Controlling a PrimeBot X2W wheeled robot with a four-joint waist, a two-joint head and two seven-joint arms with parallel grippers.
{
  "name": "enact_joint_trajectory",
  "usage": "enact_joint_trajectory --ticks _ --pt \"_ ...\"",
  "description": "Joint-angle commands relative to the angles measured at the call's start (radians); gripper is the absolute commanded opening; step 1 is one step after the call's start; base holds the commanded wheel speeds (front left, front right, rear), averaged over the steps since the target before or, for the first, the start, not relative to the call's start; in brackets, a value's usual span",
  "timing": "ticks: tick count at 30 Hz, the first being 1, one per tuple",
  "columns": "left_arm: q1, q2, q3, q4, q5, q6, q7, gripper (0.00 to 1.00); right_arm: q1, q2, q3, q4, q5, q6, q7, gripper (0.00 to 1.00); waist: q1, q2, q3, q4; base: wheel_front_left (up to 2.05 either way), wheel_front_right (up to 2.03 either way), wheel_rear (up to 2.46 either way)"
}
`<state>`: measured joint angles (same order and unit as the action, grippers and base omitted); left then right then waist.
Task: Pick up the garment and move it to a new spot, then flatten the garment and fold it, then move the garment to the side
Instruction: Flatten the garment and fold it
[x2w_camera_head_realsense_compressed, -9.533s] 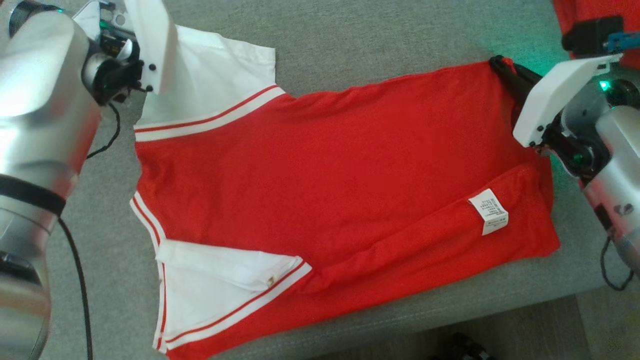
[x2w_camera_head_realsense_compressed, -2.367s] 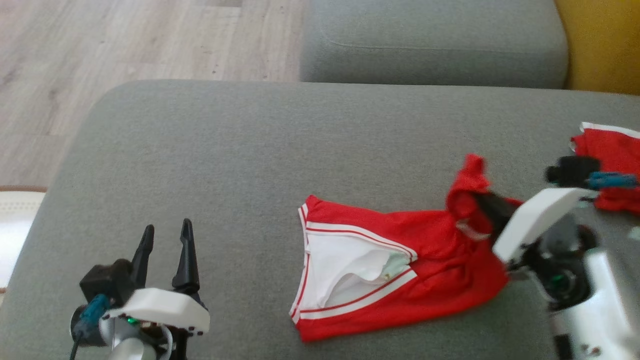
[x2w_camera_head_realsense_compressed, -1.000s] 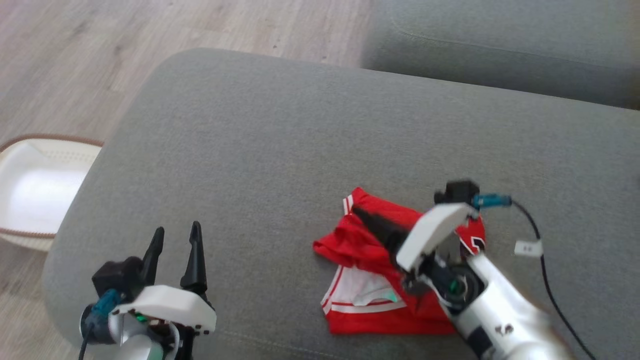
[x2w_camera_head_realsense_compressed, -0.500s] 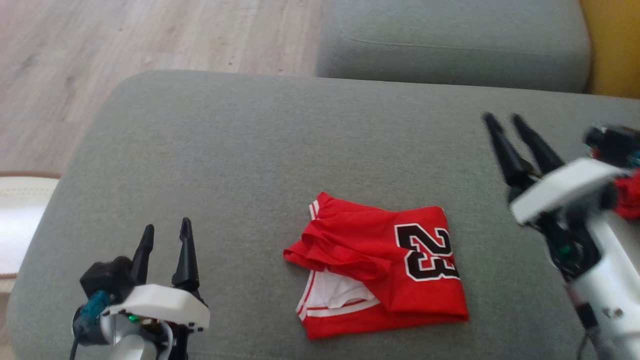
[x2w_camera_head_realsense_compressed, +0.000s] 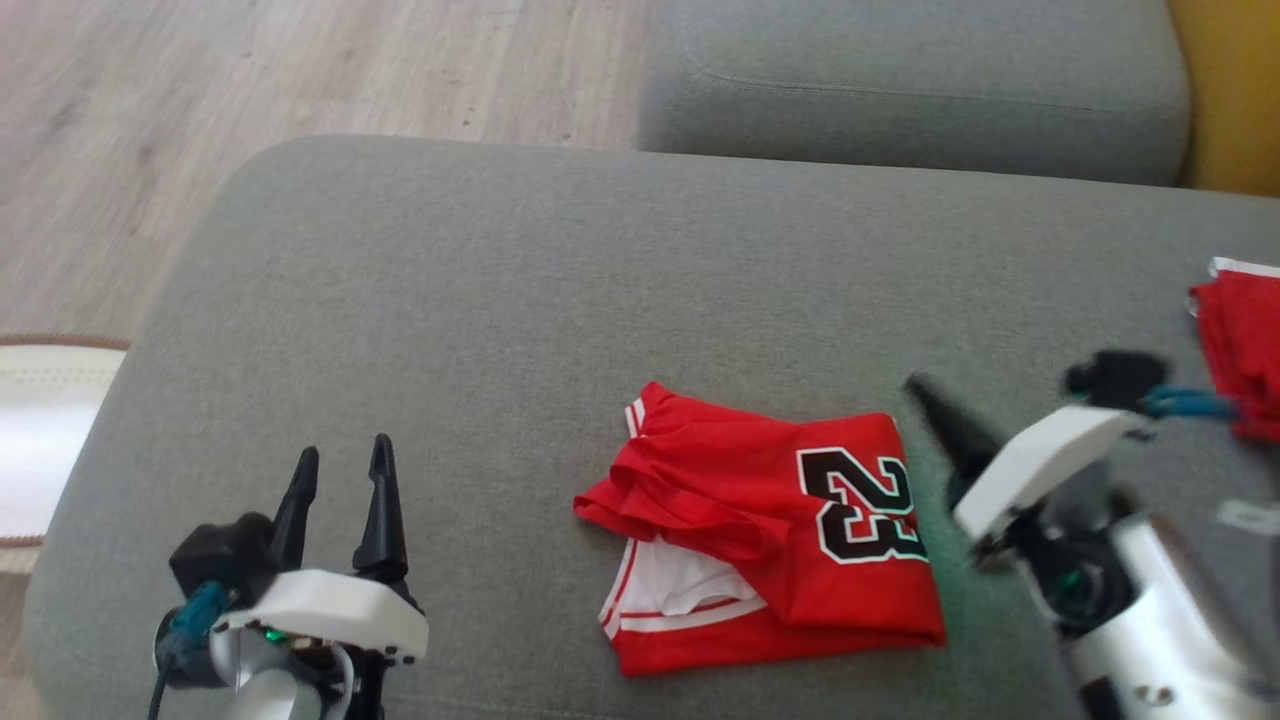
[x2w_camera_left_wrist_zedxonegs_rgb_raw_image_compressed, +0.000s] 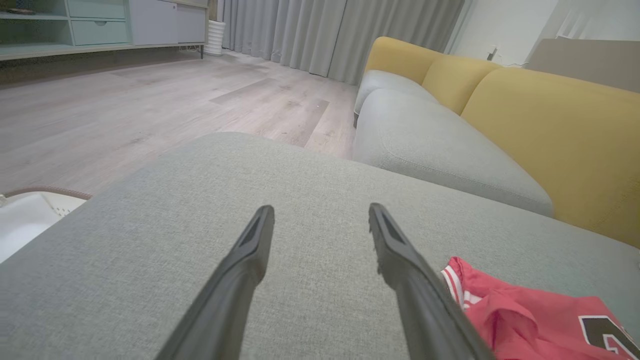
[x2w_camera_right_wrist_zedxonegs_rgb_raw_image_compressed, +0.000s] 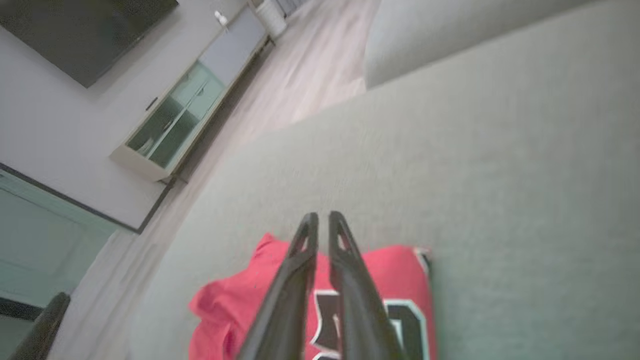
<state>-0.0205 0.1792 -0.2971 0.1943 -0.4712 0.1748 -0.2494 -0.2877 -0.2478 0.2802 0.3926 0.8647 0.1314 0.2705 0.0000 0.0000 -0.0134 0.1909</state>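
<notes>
Garment: a folded red jersey (x2w_camera_head_realsense_compressed: 770, 520) with a black "23" facing up and a white-trimmed panel showing at its lower left. It lies on the cushion, lower centre of the head view.
Cushion: grey sofa seat (x2w_camera_head_realsense_compressed: 500, 300).
Left gripper (x2w_camera_head_realsense_compressed: 345, 450): lower left of the head view, fingers spread wide, empty, well apart from the jersey.
Right gripper (x2w_camera_right_wrist_zedxonegs_rgb_raw_image_compressed: 323, 216): lower right of the head view, blurred, just beside the jersey's right edge. In its wrist view the fingers are nearly pressed together, pinching nothing.
Other red cloth (x2w_camera_head_realsense_compressed: 1235, 350): right edge of the head view.
Basket (x2w_camera_head_realsense_compressed: 40, 440): white, left edge, on the wooden floor (x2w_camera_head_realsense_compressed: 250, 70).
</notes>
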Motion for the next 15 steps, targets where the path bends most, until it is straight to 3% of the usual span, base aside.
enact_joint_trajectory --ticks 1,6,15 --pt "-0.031 0.002 0.044 -0.028 0.009 -0.007 -0.012 1.0 -0.007 0.02 0.001 -0.014 0.031 -0.001 0.046 0.0 0.0 0.0 0.003 0.01 0.0 0.0 0.0" --pt "-0.039 -0.005 0.043 -0.016 0.009 -0.014 -0.012 1.0 -0.011 0.103 -0.008 0.074 0.074 -0.001 0.247 0.0 0.0 0.0 0.011 0.041 0.0 0.0 0.0" --pt "-0.041 -0.009 0.05 -0.004 0.012 -0.015 -0.012 1.0 0.031 0.19 0.0 0.185 0.109 -0.001 0.379 0.0 0.0 0.0 0.021 0.086 0.0 0.0 0.0"
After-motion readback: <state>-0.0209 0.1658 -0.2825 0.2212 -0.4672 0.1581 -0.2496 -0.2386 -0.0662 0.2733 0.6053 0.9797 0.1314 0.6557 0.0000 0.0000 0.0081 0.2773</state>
